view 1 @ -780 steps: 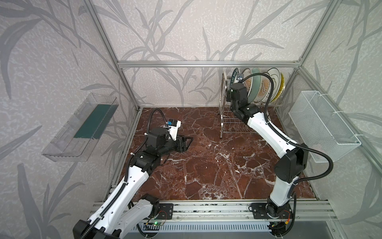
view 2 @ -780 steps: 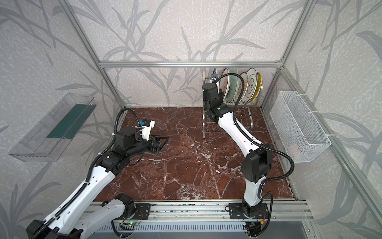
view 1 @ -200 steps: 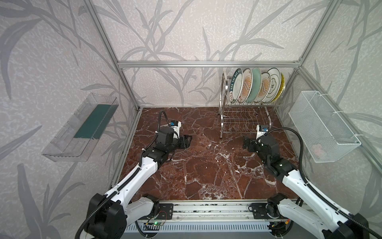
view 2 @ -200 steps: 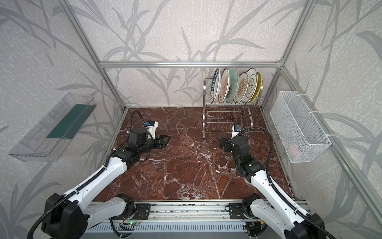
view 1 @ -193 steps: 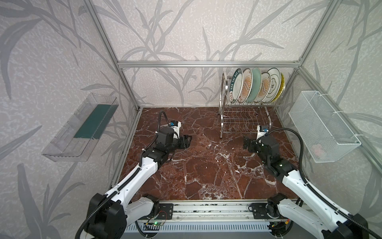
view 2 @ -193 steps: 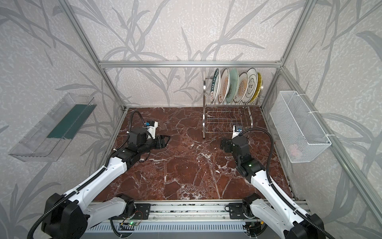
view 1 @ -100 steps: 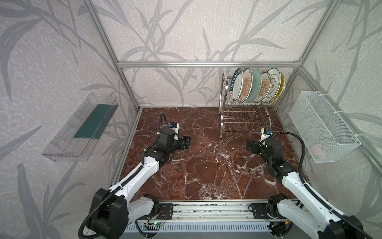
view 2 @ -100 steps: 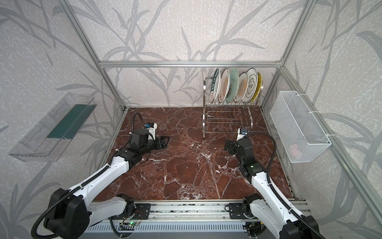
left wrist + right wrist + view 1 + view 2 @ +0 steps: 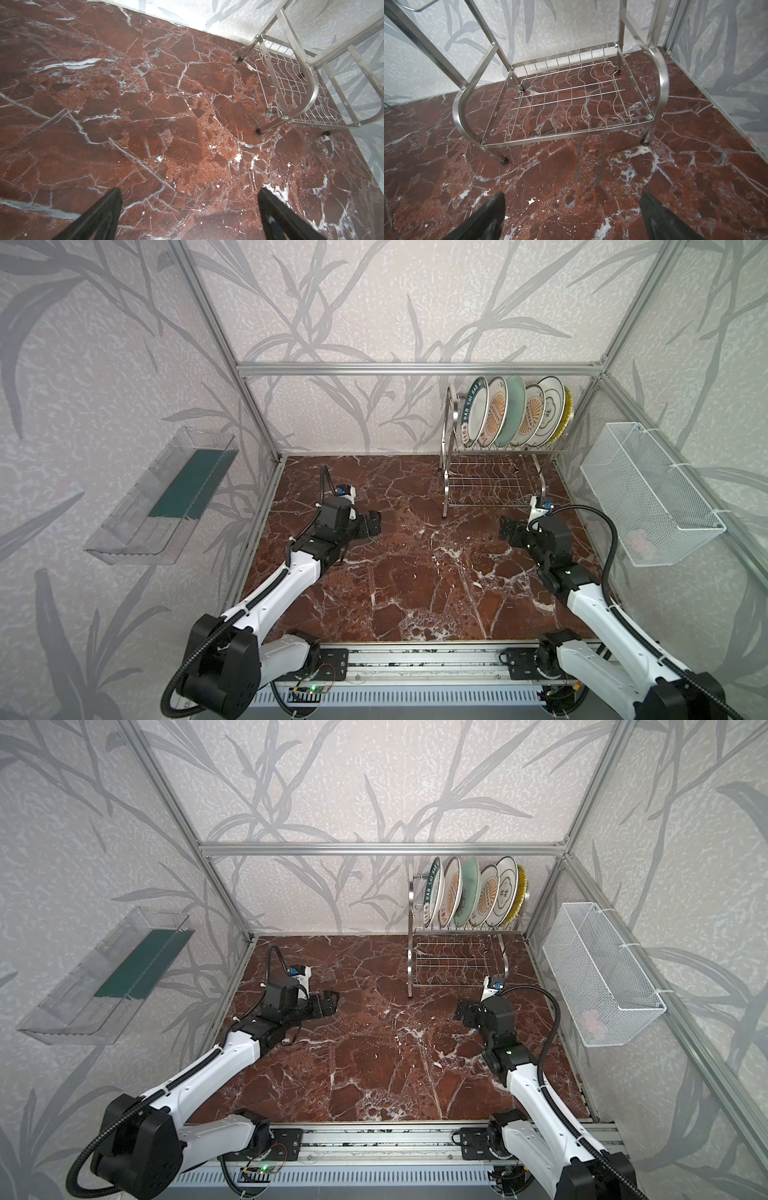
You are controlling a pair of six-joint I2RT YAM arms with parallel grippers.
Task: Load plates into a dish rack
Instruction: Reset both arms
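In dish rack (image 9: 490,489) top tier: plates (image 9: 515,412) — well apart from splayed jaws.

From where I stand, the shiny two-tier wire dish rack (image 9: 498,450) sits in the far right corner of the marble bench (image 9: 415,580). Six plates stand on edge in its upper tier, from left to right: teal-lettered plate (image 9: 473,412), sunburst plate (image 9: 496,410), pale green plate (image 9: 514,406), second sunburst plate (image 9: 531,414), cloud-outline plate (image 9: 550,408) and yellow woven-look plate (image 9: 567,410).

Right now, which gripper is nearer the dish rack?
Right. The right gripper hovers just in front of the dish rack; the left gripper is far off to the side, across the table.
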